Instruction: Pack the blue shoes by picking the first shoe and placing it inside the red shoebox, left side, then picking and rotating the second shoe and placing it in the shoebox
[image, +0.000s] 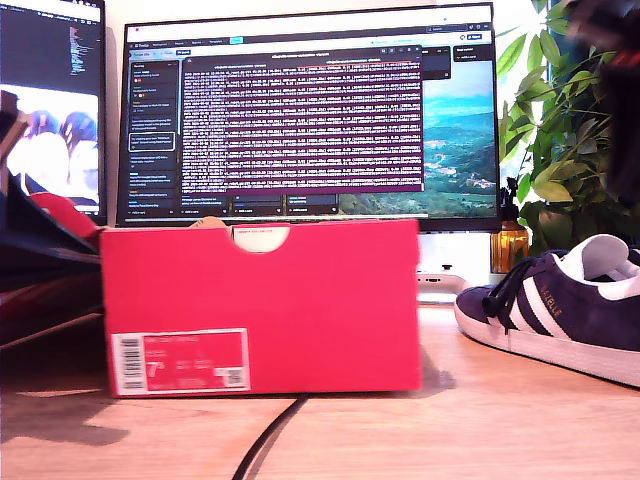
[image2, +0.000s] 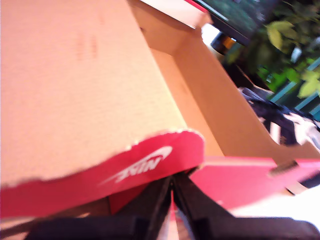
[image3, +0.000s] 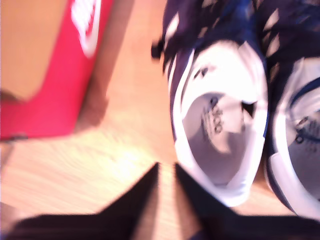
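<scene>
My first gripper (image2: 173, 184) lies low and nearly level, aimed along the open red shoebox (image2: 235, 182). Its 2 dark fingers (image2: 147, 205) are drawn together, with only a hairline slit between them. The tips sit just beside the rounded edge of a red lid flap (image2: 155, 162) bearing a white logo; I cannot tell whether they touch it. Beyond the flap run the brown cardboard of the lid and the box's inner walls.

My second gripper (image3: 166, 167) hangs above the wooden table (image3: 100, 170), looking straight down. Its fingers stand narrowly apart and a thin strip of wood shows between them. Close by the fingertips lie the 2 blue shoes side by side on the table, openings up and heels toward the gripper. The nearer shoe (image3: 220, 125) has its white heel just beside 1 fingertip, and the other shoe (image3: 295, 150) lies beyond it. The shoebox wall is on the gripper's opposite side, with bare wood between it and the shoes.

In the exterior view the shoebox stands at the centre of the frame, with its notch on the top edge and its white label (image: 180, 362) at lower left. 1 shoe rests at the right edge of the frame, toe toward the box, near it but apart. A dark smear (image: 600, 20) in that view's upper right corner is too blurred to identify.
</scene>
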